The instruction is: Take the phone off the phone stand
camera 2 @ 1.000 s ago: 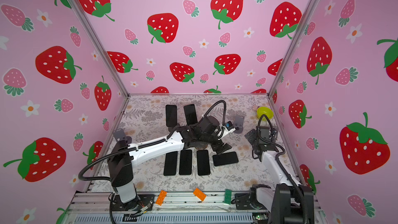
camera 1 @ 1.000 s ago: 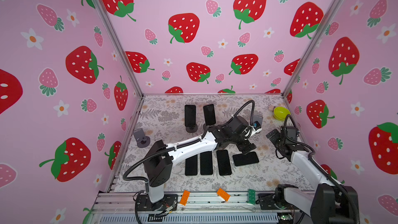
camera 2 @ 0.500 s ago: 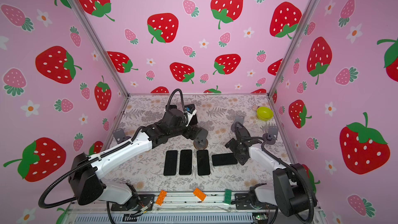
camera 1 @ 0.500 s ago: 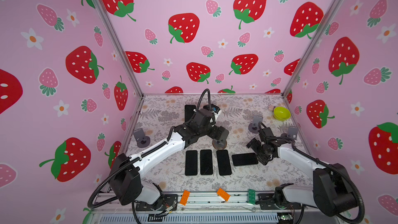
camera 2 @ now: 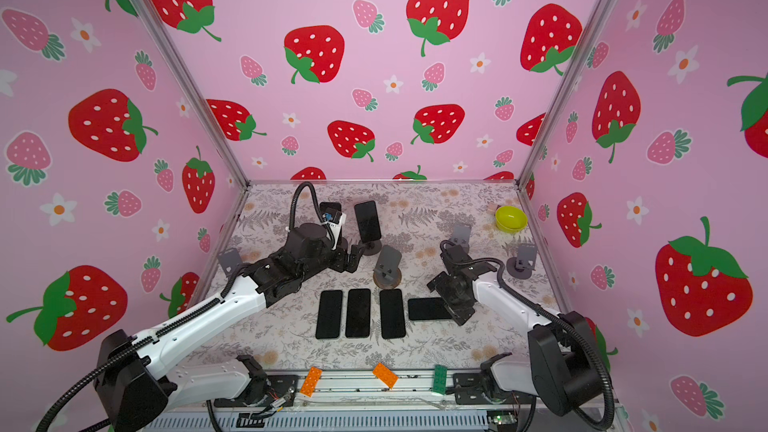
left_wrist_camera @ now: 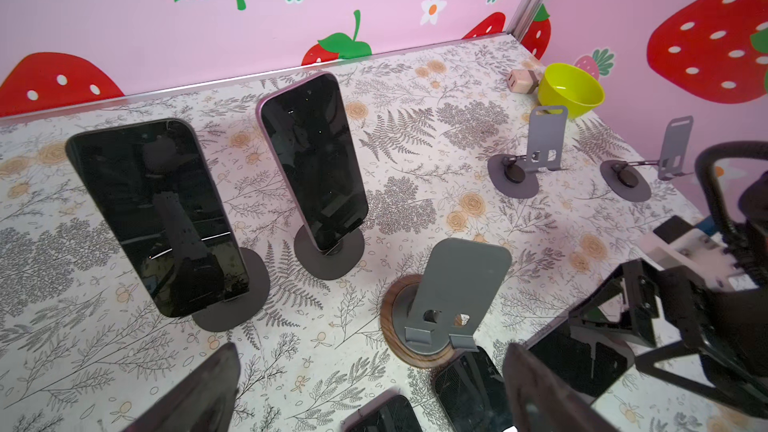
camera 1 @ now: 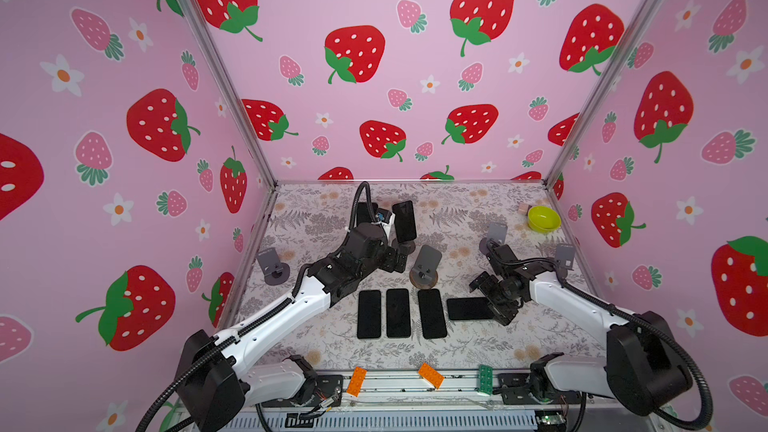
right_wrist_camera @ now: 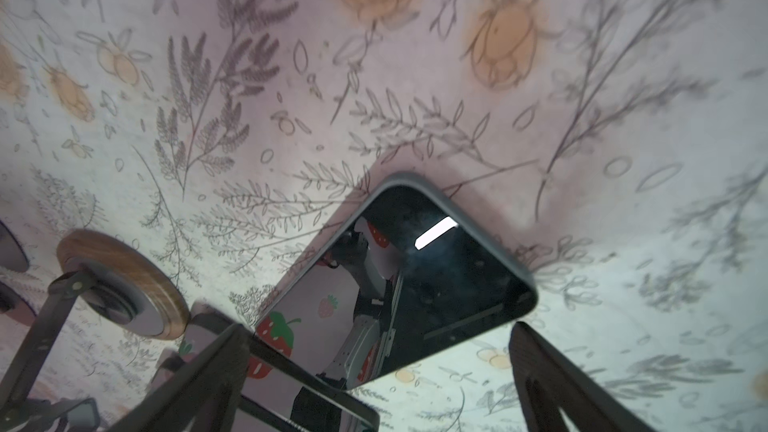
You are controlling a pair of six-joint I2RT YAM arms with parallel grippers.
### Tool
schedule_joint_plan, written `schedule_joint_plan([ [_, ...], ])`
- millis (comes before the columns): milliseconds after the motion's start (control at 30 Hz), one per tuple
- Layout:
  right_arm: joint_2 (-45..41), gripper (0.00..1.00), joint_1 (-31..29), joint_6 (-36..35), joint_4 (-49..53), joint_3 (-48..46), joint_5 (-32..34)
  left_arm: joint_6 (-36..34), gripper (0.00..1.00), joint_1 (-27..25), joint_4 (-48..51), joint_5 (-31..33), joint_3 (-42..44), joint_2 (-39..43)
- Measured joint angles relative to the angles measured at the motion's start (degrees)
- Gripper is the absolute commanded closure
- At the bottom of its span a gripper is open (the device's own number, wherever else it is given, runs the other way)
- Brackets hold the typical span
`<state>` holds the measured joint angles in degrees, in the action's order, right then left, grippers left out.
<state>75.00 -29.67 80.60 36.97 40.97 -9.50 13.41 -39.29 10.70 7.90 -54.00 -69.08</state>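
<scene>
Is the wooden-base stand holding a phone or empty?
Empty: the stand shows a bare backplate and lip in the left wrist view, no phone on it.

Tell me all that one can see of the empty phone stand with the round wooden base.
The stand has a grey, metal-looking back plate with rounded corners, leaning backwards, with two small cut-outs low down and two short lips at its foot. It rises from a grey disc set in a round, wood-looking base. No phone rests on it. It stands on the floral table cover, just behind the row of flat phones.
</scene>
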Motion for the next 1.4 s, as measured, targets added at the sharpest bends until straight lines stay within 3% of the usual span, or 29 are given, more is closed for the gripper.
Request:
schedule_joint_plan([
  [333,9.0,0.00,-4.2,5.9,-0.3,2.3,-1.6,-0.1,0.01,0.2,-0.6,3.5,4.7,6.1],
  [867,17.0,0.00,-6.3,6.5,4.8,9.7,6.4,-0.3,0.01,0.2,-1.8,4.0,5.8,9.0],
  [1133,18.8,0.02,-7.1,3.5,6.0,11.9,10.8,-0.5,0.01,0.2,-2.1,4.1,6.8,9.1],
  [1400,19.4,0.00,-7.7,-4.9,6.6,12.8,13.9,-0.7,0.01,0.3,-3.1,4.2,7.9,9.1],
])
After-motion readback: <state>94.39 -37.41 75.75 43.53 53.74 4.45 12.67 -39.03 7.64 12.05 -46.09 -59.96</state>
